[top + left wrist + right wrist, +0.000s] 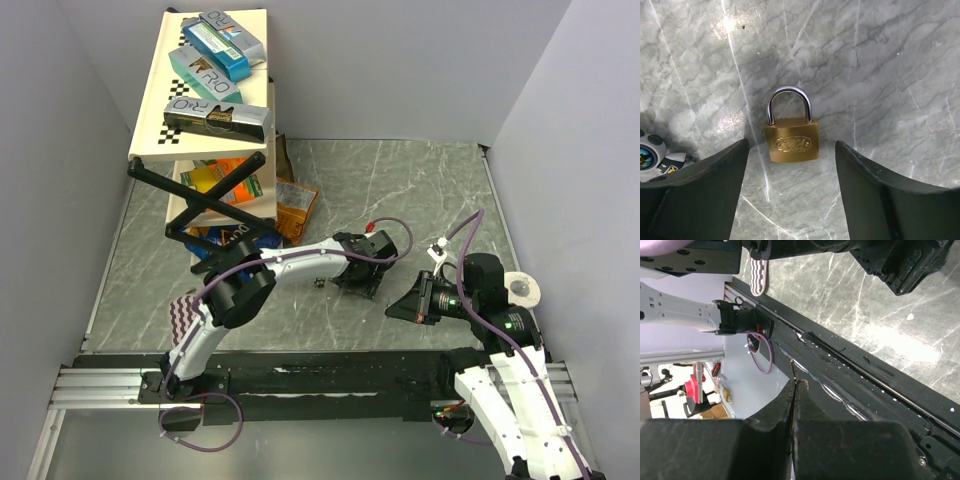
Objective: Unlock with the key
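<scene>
Fingers [850, 450] (right) pinch the key [793, 375]; left fingers [705, 190] flank the padlock [792, 142].

Flat on the counter [420, 190], near its middle: a padlock [791, 135], shackle pointing away from the arm bases. To either side of it, not touching: the spread fingers of the left pincer [791, 150]. Just right of that, apart from it and nearer the front rail [320, 385]: the right pincer [392, 310], with the key [793, 372] pinched edge-on between its pressed-together fingers. At far left: a rack [150, 130], boxes [215, 60] on top, packets [295, 205] at its foot.
</scene>
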Robot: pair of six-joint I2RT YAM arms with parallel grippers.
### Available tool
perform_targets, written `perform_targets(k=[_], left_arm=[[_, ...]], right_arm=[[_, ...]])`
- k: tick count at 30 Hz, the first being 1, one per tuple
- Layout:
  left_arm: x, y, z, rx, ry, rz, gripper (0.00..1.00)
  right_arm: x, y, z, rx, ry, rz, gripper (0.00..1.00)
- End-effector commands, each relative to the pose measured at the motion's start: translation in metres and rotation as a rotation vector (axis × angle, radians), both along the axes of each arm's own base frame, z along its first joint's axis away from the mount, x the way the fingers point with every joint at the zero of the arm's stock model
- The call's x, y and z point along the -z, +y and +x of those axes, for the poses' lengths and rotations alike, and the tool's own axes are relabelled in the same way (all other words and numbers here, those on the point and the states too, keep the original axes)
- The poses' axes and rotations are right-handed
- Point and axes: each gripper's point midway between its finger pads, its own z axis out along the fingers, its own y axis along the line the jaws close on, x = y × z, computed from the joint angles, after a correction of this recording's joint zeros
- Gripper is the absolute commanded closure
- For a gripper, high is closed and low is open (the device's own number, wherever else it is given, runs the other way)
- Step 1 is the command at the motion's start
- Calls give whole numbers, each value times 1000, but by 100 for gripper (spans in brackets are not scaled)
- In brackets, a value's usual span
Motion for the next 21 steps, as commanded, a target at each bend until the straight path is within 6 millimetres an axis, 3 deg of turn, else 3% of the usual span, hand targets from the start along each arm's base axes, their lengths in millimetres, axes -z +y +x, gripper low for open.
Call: perform_targets(k=[1,9,14,19,21], left_arm=[[15,8,-3,12,15,67,27],[22,6,-1,-12,26,83,37],[30,10,-10,-39,72,96,51],[26,18,-18,-122,139,24,80],[12,12,-19,-179,182,-75,92]], right_arm=[[-14,0,1,12,-30,12,100],[-14,1,5,2,-31,15,100],[-15,1,7,2,-34,9,100],[-9,4,10,-23,-37,19,100],[-3,4,12,-36,-40,16,100]])
